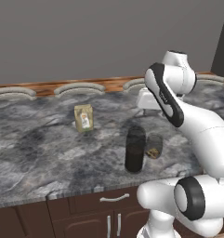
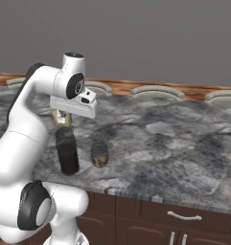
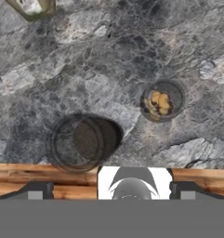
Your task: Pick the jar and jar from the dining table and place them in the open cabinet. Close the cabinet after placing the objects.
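Left base view: claw hidden behind the forearm, hovering above the dining table; tall jar upright near the front edge, short jar just beside it. Right base view: hand over both jars, carton behind. Hand view: claw spread, empty; tall jar just above it, left of centre.

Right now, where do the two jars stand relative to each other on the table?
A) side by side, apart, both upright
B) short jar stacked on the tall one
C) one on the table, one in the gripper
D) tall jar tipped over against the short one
A: the tall jar and the short jar both stand upright on the dining table with a gap between them, and the gripper hangs open above, holding nothing.
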